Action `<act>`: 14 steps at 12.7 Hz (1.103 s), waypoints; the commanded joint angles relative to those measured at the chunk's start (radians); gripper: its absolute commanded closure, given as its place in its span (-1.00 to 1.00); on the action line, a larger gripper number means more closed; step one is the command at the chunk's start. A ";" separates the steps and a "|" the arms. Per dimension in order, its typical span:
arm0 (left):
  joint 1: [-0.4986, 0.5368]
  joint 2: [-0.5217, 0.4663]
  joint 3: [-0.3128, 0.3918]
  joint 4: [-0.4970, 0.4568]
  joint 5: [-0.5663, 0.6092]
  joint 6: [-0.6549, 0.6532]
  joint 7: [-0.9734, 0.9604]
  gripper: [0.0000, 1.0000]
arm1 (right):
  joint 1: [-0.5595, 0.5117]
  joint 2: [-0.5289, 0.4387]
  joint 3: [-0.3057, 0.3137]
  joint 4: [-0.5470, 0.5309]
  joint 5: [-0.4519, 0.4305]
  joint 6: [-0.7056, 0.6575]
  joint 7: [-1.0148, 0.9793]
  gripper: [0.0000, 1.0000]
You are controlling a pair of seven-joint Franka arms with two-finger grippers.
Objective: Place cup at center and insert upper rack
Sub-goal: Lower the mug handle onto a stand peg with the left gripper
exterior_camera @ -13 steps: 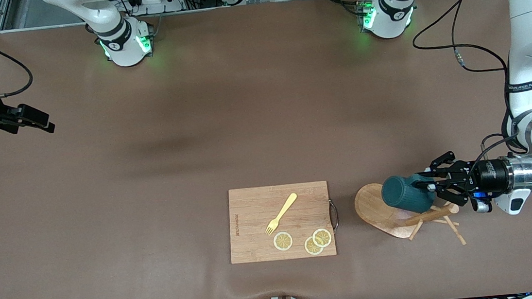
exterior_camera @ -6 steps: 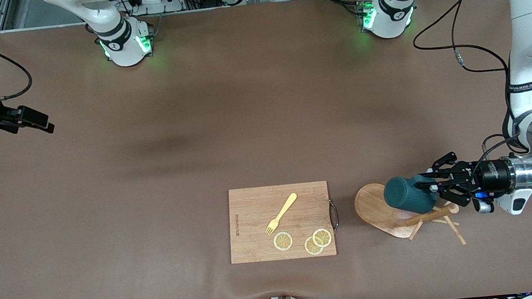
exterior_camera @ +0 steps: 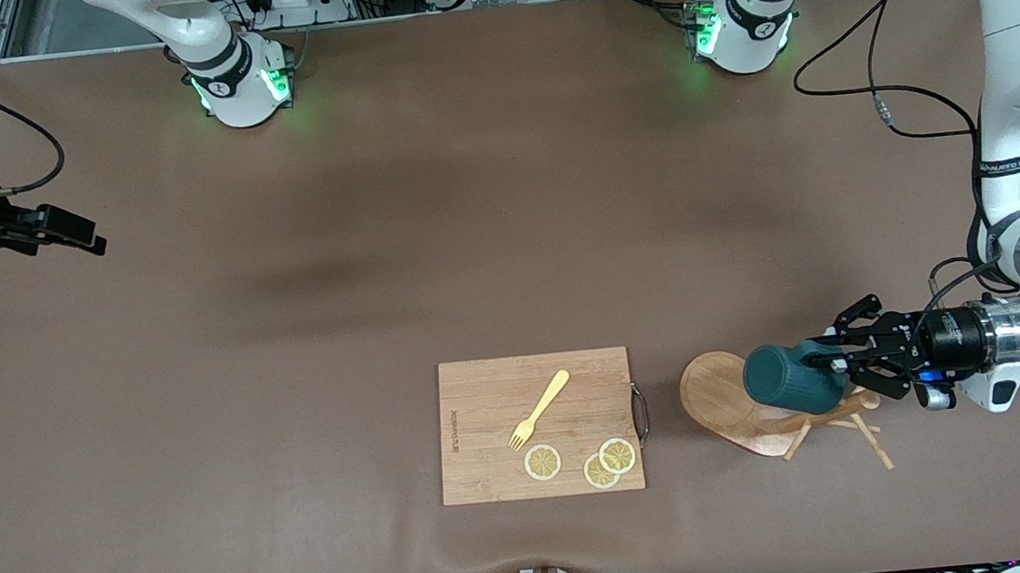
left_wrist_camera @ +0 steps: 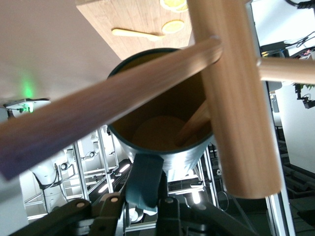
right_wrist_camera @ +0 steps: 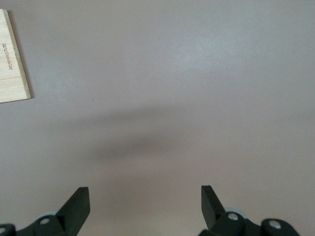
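Observation:
The dark teal cup [exterior_camera: 786,379] is held on its side, its mouth facing the left arm's end of the table. My left gripper [exterior_camera: 836,365] is shut on its handle [left_wrist_camera: 146,182]. The wooden upper rack stands upright under it, its oval base [exterior_camera: 717,393] flat on the table and its post [exterior_camera: 826,413] pointing up. In the left wrist view the post [left_wrist_camera: 236,98] and a peg [left_wrist_camera: 98,108] cross the cup's tan inside [left_wrist_camera: 157,135], and one peg reaches into it. My right gripper [exterior_camera: 84,236] is open and empty, waiting over bare table at the right arm's end.
A rectangular wooden cutting board [exterior_camera: 489,457] lies beside the rack toward the right arm's end, with a yellow fork [exterior_camera: 539,409] and three lemon slices [exterior_camera: 543,462] on it. Its corner shows in the right wrist view [right_wrist_camera: 12,64]. The brown mat [exterior_camera: 378,271] covers the table.
My left gripper has shifted the cup a little toward the left arm's end, further onto the rack's peg that reaches into it. The right arm has hardly moved.

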 commanded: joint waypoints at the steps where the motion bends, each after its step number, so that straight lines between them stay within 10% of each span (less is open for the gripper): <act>1: 0.006 0.004 -0.001 0.012 -0.018 0.014 0.014 1.00 | -0.020 -0.029 0.015 -0.025 -0.007 0.016 -0.018 -1.00; 10: -0.005 0.007 0.000 0.009 -0.014 0.048 0.014 0.96 | -0.018 -0.031 0.017 -0.025 -0.007 0.016 -0.018 -1.00; 14: -0.007 0.002 -0.001 0.009 -0.015 0.048 -0.008 -0.19 | -0.018 -0.029 0.018 -0.022 -0.008 0.017 -0.018 -1.00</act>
